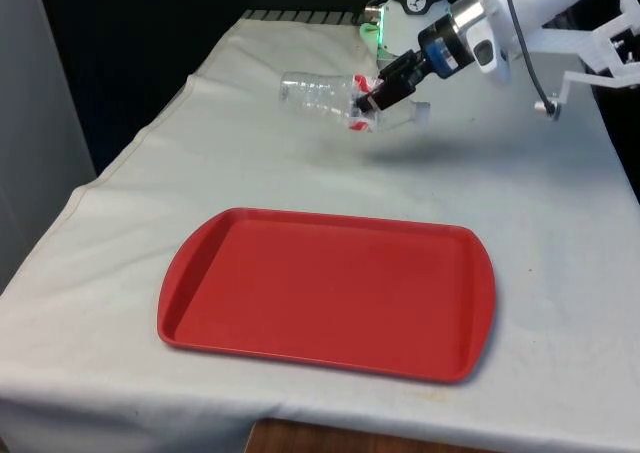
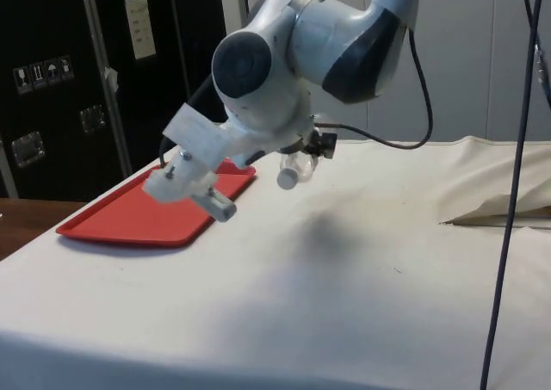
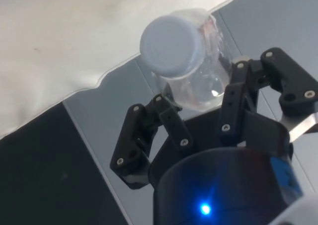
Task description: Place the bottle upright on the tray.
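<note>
Above the table (image 1: 560, 213), beyond the red tray (image 1: 330, 293) at its 12 o'clock: gripper (image 1: 375, 97) clamped on clear bottle (image 1: 318, 95), held lying sideways, airborne.

- A white cloth (image 1: 250, 163) covered the table.
- Dark cabinets (image 2: 52, 80) stood behind it in the side view, beside a pale wall (image 2: 465, 54).
</note>
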You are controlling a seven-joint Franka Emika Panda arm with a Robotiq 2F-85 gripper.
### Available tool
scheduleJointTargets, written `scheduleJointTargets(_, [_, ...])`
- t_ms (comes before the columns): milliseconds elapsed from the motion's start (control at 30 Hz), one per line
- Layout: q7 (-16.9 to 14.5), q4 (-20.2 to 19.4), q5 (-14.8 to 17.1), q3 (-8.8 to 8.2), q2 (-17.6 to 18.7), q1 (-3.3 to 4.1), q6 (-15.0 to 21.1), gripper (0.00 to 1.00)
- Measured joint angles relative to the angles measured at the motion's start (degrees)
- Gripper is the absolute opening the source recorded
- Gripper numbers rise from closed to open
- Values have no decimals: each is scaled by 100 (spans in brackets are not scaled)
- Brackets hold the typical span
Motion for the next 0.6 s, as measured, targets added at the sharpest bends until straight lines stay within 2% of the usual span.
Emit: scheduleJointTargets(600, [-97,338,149,-52,-189,-40,-201,14])
